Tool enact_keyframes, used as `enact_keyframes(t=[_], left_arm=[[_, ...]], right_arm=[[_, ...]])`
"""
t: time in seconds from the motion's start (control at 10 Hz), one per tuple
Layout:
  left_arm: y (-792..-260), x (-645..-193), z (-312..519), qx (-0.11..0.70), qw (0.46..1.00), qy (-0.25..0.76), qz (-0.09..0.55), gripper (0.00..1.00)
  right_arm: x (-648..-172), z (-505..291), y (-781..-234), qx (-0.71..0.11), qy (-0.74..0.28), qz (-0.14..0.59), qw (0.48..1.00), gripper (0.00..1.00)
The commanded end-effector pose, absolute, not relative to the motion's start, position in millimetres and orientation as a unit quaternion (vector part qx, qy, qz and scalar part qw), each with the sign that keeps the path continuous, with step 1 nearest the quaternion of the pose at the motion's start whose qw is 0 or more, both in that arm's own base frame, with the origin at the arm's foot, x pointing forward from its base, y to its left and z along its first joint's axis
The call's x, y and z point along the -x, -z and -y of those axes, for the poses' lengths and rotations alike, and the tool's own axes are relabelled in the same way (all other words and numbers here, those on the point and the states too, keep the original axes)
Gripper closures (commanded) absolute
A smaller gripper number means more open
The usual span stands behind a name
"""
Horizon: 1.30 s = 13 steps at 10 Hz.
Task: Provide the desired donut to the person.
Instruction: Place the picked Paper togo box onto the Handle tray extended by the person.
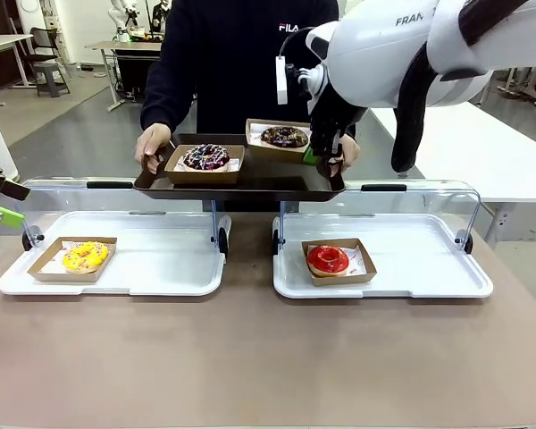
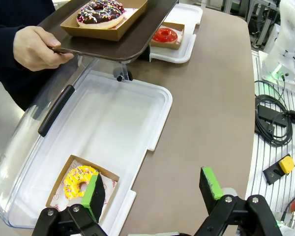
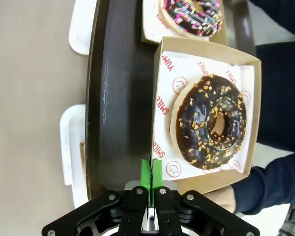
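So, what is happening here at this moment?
The person holds a dark tray over the table with both hands. The right tool is shut on the edge of the carton of the chocolate nut donut, which is held just above that tray beside a sprinkled donut. The left tool is open, above the left bin near the yellow donut. A red donut lies in the right bin.

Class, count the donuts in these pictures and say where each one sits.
4. Sprinkle donut and nut-topped chocolate donut in boxes over the person's tray; yellow donut in the left bin; red donut in the right bin.
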<state>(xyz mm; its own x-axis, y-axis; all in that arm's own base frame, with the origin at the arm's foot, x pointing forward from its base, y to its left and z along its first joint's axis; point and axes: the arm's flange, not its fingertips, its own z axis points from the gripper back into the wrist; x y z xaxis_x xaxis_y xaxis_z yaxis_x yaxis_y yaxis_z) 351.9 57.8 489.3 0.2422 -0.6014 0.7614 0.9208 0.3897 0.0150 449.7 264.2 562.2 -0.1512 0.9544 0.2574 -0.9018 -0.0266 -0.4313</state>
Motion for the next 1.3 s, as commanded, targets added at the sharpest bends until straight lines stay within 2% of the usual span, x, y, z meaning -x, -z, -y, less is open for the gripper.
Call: enact_keyframes(t=[0.0, 0.5, 0.6, 0.7, 0.8, 0.9, 1.0, 1.2], left_arm=[[-488, -352, -58, 0.226, 0.757, 0.502, 0.353, 0.00], [-488, -352, -58, 0.226, 0.757, 0.502, 0.353, 0.00], [-488, -352, -58, 0.226, 0.757, 0.502, 0.353, 0.00], [-488, -352, -58, 0.226, 0.757, 0.502, 0.353, 0.00], [-488, -352, -58, 0.226, 0.757, 0.502, 0.353, 0.00], [-488, -352, -58, 0.226, 0.757, 0.502, 0.353, 0.00], [-488, -352, -58, 0.226, 0.757, 0.502, 0.353, 0.00], [-488, -352, -58, 0.226, 0.757, 0.502, 0.353, 0.00]], right_arm=[[-454, -268, -563, 0.056, -0.714, 0.228, 0.659, 0.99], [-469, -267, -552, 0.064, -0.712, 0.221, 0.664, 0.99], [-471, -265, -553, 0.065, -0.710, 0.225, 0.664, 0.39], [-471, -261, -557, 0.062, -0.709, 0.233, 0.663, 0.39], [-470, -256, -563, 0.060, -0.706, 0.239, 0.664, 0.00], [-469, -253, -568, 0.054, -0.707, 0.239, 0.663, 0.35], [-469, -251, -569, 0.049, -0.709, 0.240, 0.662, 0.00], [-465, -248, -572, 0.036, -0.716, 0.243, 0.654, 0.00]])
